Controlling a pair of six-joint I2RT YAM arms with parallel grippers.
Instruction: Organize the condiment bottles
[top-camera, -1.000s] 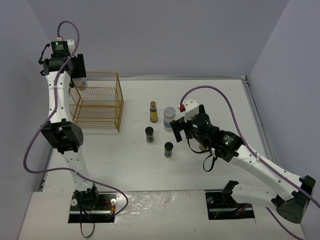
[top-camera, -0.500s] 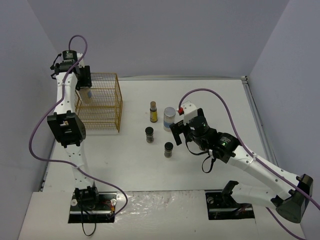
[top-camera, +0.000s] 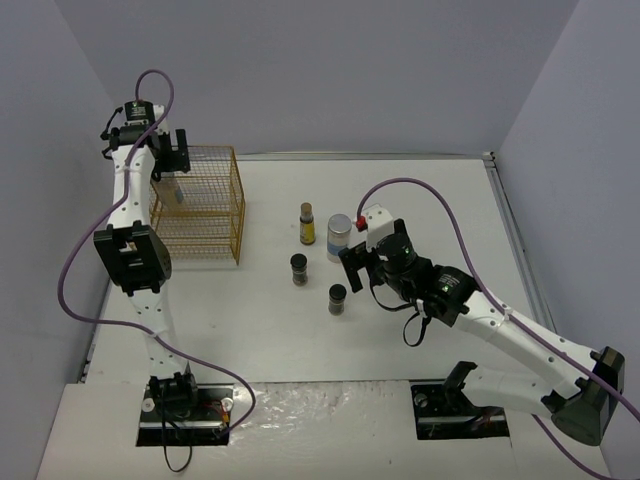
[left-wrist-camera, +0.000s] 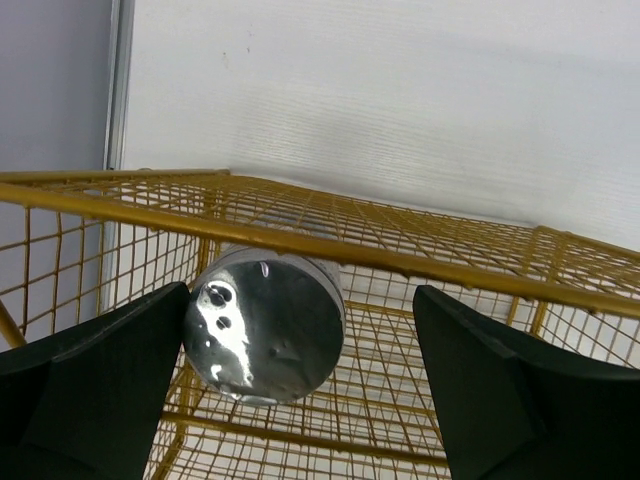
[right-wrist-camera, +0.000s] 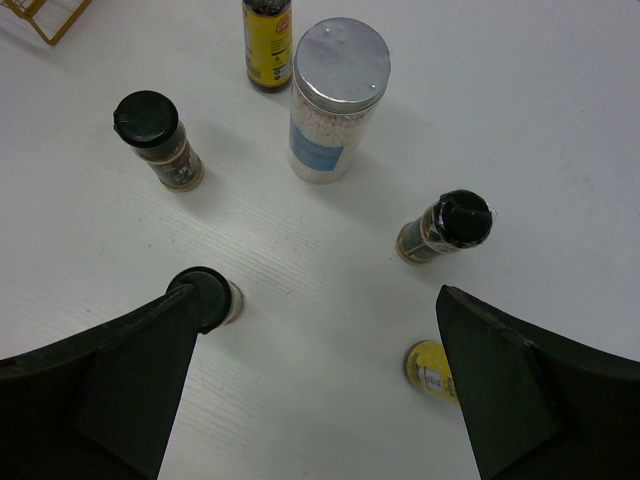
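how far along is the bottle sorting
One looks done: a silver-lidded jar is in the gold wire rack, left gripper open around it. Nothing is held; the right gripper hovers open over six bottles on the table: a pale jar, two yellow bottles, three black-lidded jars.

Kept the left gripper (top-camera: 171, 152) above the 10 o'clock corner of the gold wire rack (top-camera: 205, 205). Lowered and let go of a silver-lidded jar (left-wrist-camera: 265, 328), now under the top wires, with jaws spread wide around it. Nudged the right gripper (right-wrist-camera: 315, 300) slightly toward 8 o'clock.
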